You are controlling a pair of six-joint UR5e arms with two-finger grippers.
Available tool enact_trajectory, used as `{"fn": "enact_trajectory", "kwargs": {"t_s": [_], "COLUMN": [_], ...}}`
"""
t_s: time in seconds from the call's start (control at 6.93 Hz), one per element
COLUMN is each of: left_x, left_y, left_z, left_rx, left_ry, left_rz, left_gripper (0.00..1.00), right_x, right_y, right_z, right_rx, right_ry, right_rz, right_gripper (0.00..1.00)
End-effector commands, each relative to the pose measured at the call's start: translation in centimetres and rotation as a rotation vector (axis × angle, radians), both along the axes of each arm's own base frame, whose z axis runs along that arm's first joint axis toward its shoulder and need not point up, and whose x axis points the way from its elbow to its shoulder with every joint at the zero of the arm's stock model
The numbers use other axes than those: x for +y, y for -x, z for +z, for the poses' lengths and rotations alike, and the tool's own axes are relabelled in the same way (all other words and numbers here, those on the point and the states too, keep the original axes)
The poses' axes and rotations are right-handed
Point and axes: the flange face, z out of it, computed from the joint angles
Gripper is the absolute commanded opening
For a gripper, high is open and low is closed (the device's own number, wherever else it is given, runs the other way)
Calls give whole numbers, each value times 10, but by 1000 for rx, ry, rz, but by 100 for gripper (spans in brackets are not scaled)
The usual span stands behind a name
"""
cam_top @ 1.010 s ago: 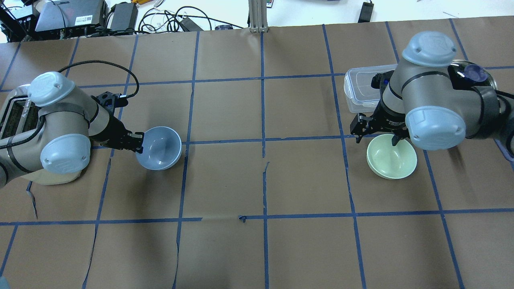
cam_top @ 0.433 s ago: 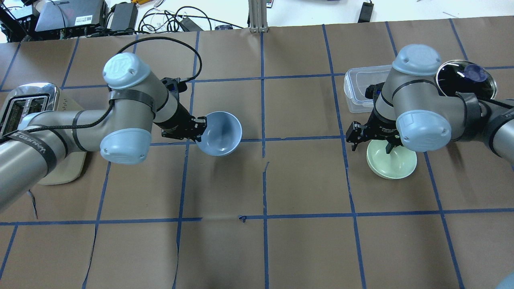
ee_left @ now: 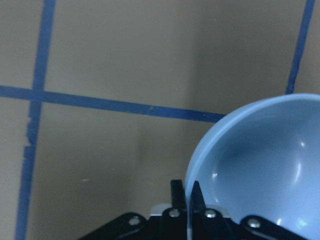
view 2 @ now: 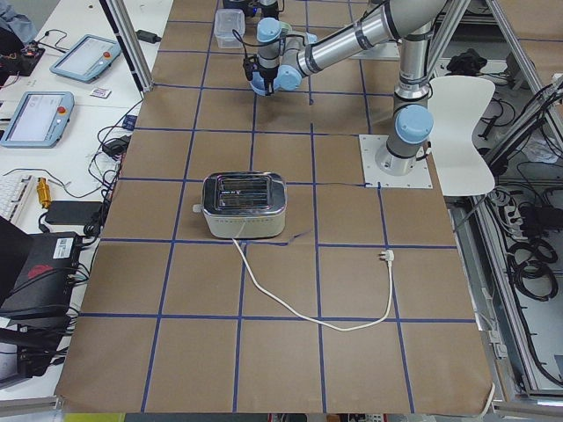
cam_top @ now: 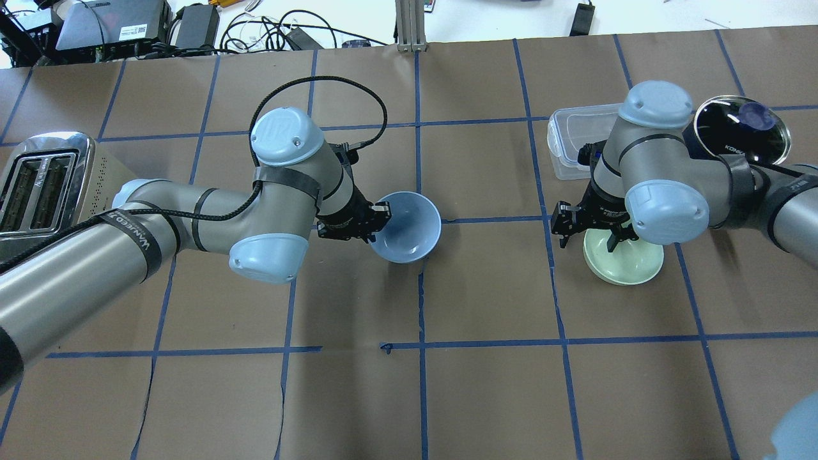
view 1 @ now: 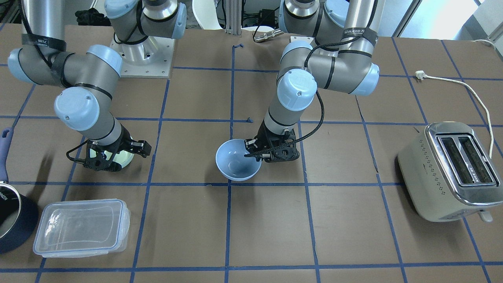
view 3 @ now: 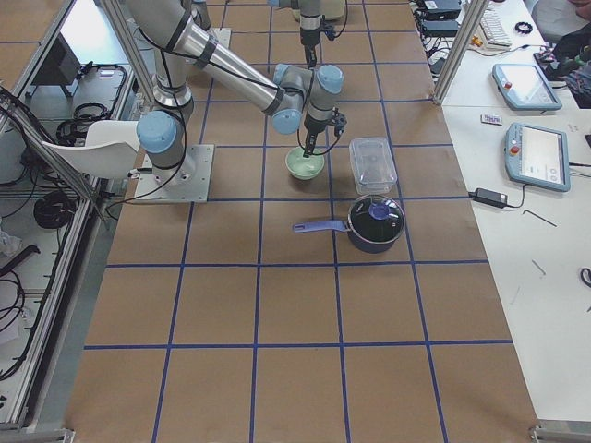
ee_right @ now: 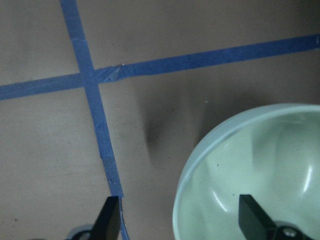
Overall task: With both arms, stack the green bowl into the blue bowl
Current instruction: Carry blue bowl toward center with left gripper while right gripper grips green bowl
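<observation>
The blue bowl (cam_top: 409, 223) is near the table's middle, tilted, held by its left rim in my left gripper (cam_top: 377, 225). The left wrist view shows the fingers (ee_left: 176, 192) pinched on the blue bowl's rim (ee_left: 260, 165). It also shows in the front view (view 1: 235, 163). The green bowl (cam_top: 629, 259) sits on the table at the right. My right gripper (cam_top: 588, 237) is open and straddles its near-left rim. In the right wrist view one finger (ee_right: 250, 215) is inside the green bowl (ee_right: 270, 155) and the other is outside it.
A toaster (cam_top: 45, 185) stands at the far left, its cord (view 1: 463, 84) trailing behind it. A clear plastic container (cam_top: 572, 144) and a dark blue lidded saucepan (cam_top: 741, 128) stand just beyond the green bowl, close to the right arm.
My left arm has carried the blue bowl well to the right, towards the table's middle. My right gripper has shifted slightly over the green bowl's rim and stays open.
</observation>
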Motion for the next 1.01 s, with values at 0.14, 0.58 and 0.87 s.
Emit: {"fn": "enact_trajectory", "kwargs": {"t_s": [0.14, 0.58, 0.87], "left_x": [11, 10, -19], "left_y": [20, 21, 5], "left_z": [-8, -4, 49], "left_rx": [-3, -10, 3], "left_ry": [-19, -10, 67], "left_rz": [-14, -19, 8], "left_gripper": [7, 75, 99], "right_x": [1, -6, -24], "right_y": [1, 2, -1], "right_z": [-4, 5, 40], "right_rx": [10, 17, 25], "right_ry": [-11, 5, 30], "right_rz": [6, -7, -71], "right_gripper": [0, 0, 0]}}
